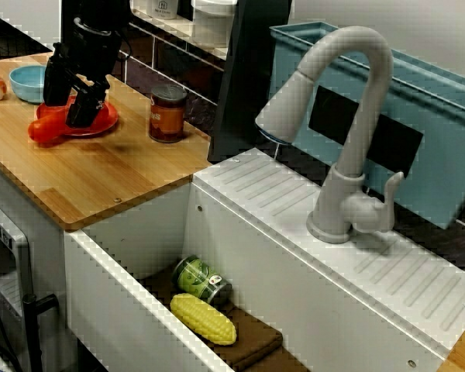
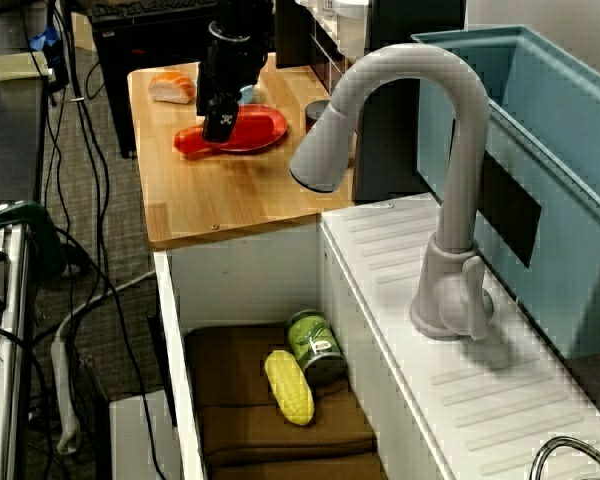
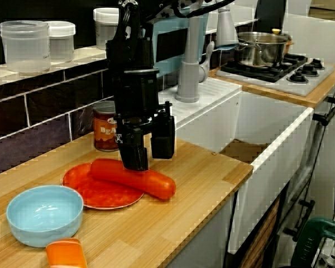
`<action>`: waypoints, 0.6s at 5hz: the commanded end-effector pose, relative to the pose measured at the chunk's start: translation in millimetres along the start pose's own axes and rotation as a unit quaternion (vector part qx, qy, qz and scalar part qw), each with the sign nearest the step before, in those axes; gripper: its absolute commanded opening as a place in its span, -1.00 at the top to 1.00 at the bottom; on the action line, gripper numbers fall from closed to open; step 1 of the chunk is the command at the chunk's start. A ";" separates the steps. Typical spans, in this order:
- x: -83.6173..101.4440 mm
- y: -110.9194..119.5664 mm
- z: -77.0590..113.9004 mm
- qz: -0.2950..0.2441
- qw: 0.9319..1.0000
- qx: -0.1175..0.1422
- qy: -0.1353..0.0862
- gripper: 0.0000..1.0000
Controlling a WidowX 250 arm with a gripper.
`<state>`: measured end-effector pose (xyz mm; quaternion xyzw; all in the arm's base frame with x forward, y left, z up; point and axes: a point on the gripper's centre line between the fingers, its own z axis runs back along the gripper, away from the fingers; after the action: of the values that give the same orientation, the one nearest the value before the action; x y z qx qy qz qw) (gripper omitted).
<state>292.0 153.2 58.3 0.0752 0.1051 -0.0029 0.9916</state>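
Orange lump (image 3: pixel 66 254) cut by frame edge; tool (image 3: pixel 149 146) overlaps carrot (image 3: pixel 151 183)

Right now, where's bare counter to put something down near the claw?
Bare: the counter wood from the red plate and bean can to its sink-side edge; also the ribbed drainboard by the faucet. Crowded: the end opposite the sink, with blue bowl, plate, and long red vegetable under the open claw.

Long red-orange veg (image 3: pixel 151 183), smooth, shiny, round ends, lying flat on its side, approx half on red plate (image 3: pixel 95 196), other end poking past plate rim over wood tabletop (image 3: pixel 204 178), plate round, flat, right way up
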 end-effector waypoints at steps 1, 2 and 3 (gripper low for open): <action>2.9 12.2 21.0 0.015 0.999 0.007 -0.040 -1.00; 4.2 13.5 19.8 0.018 0.999 0.007 -0.042 -1.00; 4.4 15.3 19.2 0.019 0.999 0.007 -0.046 -1.00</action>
<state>297.8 159.4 58.1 0.0744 0.0796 0.0064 0.9940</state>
